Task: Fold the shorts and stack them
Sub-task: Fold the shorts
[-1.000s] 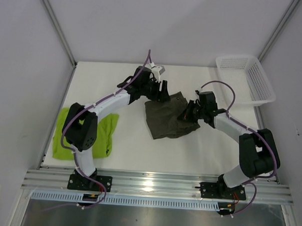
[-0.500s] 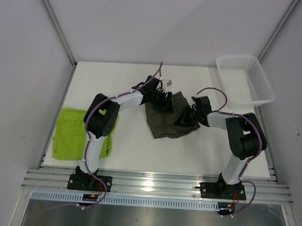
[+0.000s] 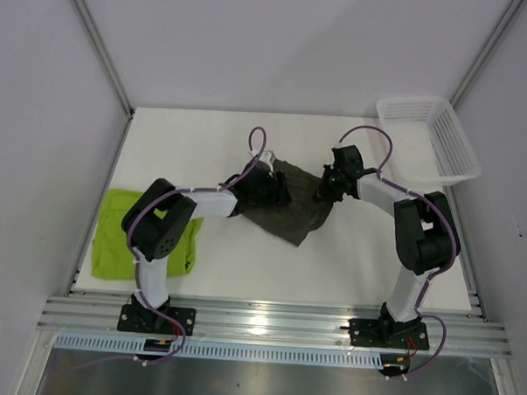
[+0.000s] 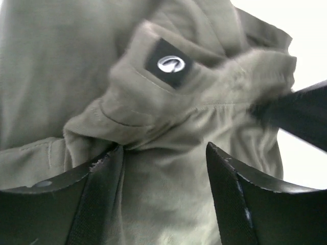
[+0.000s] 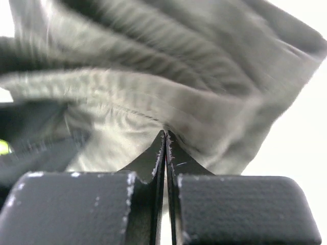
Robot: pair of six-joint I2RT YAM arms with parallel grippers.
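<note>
While the right end effector (image 5: 165,135) pinches the olive-grey shorts (image 3: 291,214), the left end effector (image 4: 161,153) straddles them, released. The green shorts (image 3: 113,235) lie well to its left.

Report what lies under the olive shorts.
Only white table shows around the olive shorts; the cloth hides anything directly beneath. The lime green shorts lie apart, near the table's left edge.

Robotics lab, enclosed test cell. Left arm (image 3: 202,199) and right arm (image 3: 382,196) bolted side by side on slotted aluminium rail (image 3: 267,320) along near edge of desk (image 3: 243,267). Bare white desk boxed in by plain pale panels (image 3: 40,109) held in metal frame posts (image 3: 99,46). Purple cables (image 3: 371,132) run exposed along both arms. White plastic mesh basket (image 3: 449,144) at far right corner.
</note>
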